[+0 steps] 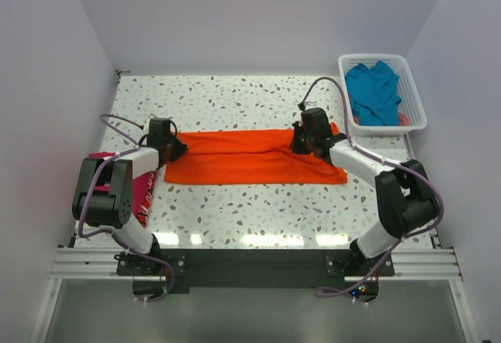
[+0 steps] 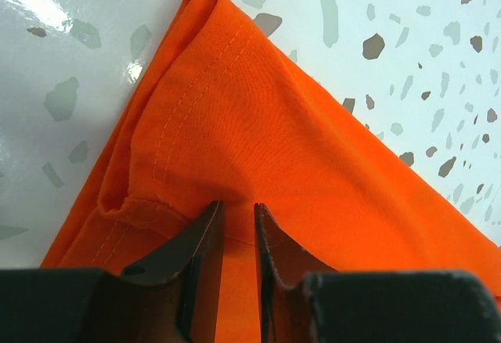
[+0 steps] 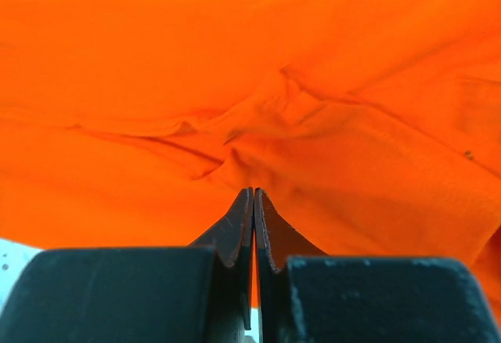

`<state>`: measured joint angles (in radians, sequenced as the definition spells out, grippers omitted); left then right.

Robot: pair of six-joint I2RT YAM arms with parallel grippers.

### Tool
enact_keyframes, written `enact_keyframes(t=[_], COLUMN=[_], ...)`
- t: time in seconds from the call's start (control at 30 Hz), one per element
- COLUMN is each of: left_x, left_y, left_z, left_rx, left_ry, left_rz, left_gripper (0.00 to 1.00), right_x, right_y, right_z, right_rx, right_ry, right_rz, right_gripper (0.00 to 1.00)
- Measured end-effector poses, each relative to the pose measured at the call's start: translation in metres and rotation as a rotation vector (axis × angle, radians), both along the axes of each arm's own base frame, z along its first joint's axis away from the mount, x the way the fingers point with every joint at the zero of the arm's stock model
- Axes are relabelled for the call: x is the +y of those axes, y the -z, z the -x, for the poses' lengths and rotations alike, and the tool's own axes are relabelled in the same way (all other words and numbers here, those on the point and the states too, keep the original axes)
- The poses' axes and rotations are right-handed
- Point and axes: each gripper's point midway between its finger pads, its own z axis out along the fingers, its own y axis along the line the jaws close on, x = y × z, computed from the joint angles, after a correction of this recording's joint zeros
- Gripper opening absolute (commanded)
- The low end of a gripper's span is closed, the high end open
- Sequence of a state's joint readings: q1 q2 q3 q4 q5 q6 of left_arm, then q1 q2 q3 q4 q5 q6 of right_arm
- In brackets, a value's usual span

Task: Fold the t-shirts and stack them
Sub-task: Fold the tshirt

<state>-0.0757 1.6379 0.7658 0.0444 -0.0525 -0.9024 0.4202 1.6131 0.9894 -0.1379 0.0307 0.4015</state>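
T-shirt (image 1: 250, 161), orange, folded into a long strip; left gripper (image 2: 236, 211) part open at its left end; right gripper (image 3: 253, 193) shut above it.

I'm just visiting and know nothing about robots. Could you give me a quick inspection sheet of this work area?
Surface: speckled table, glossy.
Job's things: orange t-shirt folded into a long strip mid-table; magenta t-shirt at the left edge, partly under the left arm; teal t-shirt in the white basket, far right.
Clutter: nothing seen.
Grippers: left gripper part open at the left end of the orange t-shirt; right gripper shut above it.
Cables: cables loop along each arm.
Surroundings: pale walls on three sides.
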Motion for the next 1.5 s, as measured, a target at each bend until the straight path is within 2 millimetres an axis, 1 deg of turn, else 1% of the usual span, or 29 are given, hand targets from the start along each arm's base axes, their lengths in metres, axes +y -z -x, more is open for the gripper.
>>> enact_keyframes(t=[0.1,0.2,0.23,0.3,0.33,0.37,0.47,0.5,0.53,0.6,0.67,0.7,0.8,0.87,0.97,1.1,1.2,1.23,1.27,1.37,1.4,1.5], left_x=[0.001,0.0,0.0,0.0,0.0,0.0,0.0,0.0,-0.001,-0.001,-0.002,-0.002,-0.002,-0.002,-0.002,-0.001,0.0,0.0,0.0,0.0,0.0,0.001], left_y=[0.0,0.0,0.0,0.0,0.0,0.0,0.0,0.0,-0.001,-0.001,-0.001,-0.002,-0.003,-0.003,-0.003,-0.004,-0.004,-0.004,-0.004,-0.004,-0.004,-0.004], left_z=[0.0,0.0,0.0,0.0,0.0,0.0,0.0,0.0,0.0,-0.001,-0.001,-0.001,-0.003,-0.003,-0.004,-0.004,-0.004,-0.004,-0.004,-0.004,-0.004,-0.004], left_rx=[-0.001,-0.001,-0.001,-0.001,-0.001,-0.001,-0.001,-0.001,-0.002,-0.003,-0.007,-0.008,-0.014,-0.017,-0.019,-0.02,-0.02,-0.02,-0.02,-0.02,-0.02,-0.02], left_ry=[-0.002,0.0,0.0,0.001,0.001,0.001,0.002,0.002,0.004,0.007,0.009,0.009,0.01,0.01,0.009,0.006,0.005,0.005,0.005,0.004,0.004,0.002], left_rz=[0.001,0.003,0.004,0.004,0.005,0.005,0.006,0.007,0.008,0.012,0.015,0.015,0.016,0.016,0.017,0.017,0.017,0.017,0.018,0.019,0.019,0.019], left_gripper=[0.27,0.27,0.27,0.27,0.27,0.27,0.27,0.27,0.27,0.27,0.27,0.27,0.27,0.27,0.27,0.27,0.27,0.27,0.27,0.27,0.27,0.27], right_x=[0.012,0.023,0.026,0.024,0.022,0.018,0.006,0.002,-0.002,-0.009,-0.014,-0.016,-0.023,-0.026,-0.027,-0.024,-0.022,-0.021,-0.021,-0.02,-0.02,-0.02], right_y=[-0.002,0.0,0.001,0.0,-0.001,-0.003,-0.013,-0.015,-0.017,-0.018,-0.012,-0.007,0.013,0.024,0.032,0.033,0.034,0.035,0.035,0.036,0.036,0.037], right_z=[0.014,0.026,0.028,0.027,0.024,0.02,-0.001,-0.009,-0.017,-0.032,-0.044,-0.049,-0.052,-0.051,-0.049,-0.048,-0.047,-0.047,-0.047,-0.046,-0.046,-0.044], right_rx=[-0.007,-0.003,-0.002,-0.008,-0.011,-0.012,-0.036,-0.044,-0.052,-0.057,-0.048,-0.04,0.001,0.027,0.051,0.057,0.061,0.064,0.067,0.07,0.07,0.076], right_ry=[-0.025,-0.054,-0.061,-0.054,-0.045,-0.034,0.009,0.025,0.04,0.058,0.068,0.071,0.073,0.071,0.061,0.05,0.04,0.037,0.036,0.037,0.038,0.041], right_rz=[-0.018,-0.016,-0.014,0.001,0.009,0.017,0.034,0.041,0.049,0.064,0.077,0.084,0.105,0.119,0.124,0.114,0.105,0.101,0.099,0.094,0.093,0.09], right_gripper=[0.0,0.0,0.02,0.1,0.13,0.19,0.27,0.32,0.35,0.41,0.43,0.46,0.47,0.47,0.47,0.45,0.4,0.38,0.31,0.23,0.14,0.03])
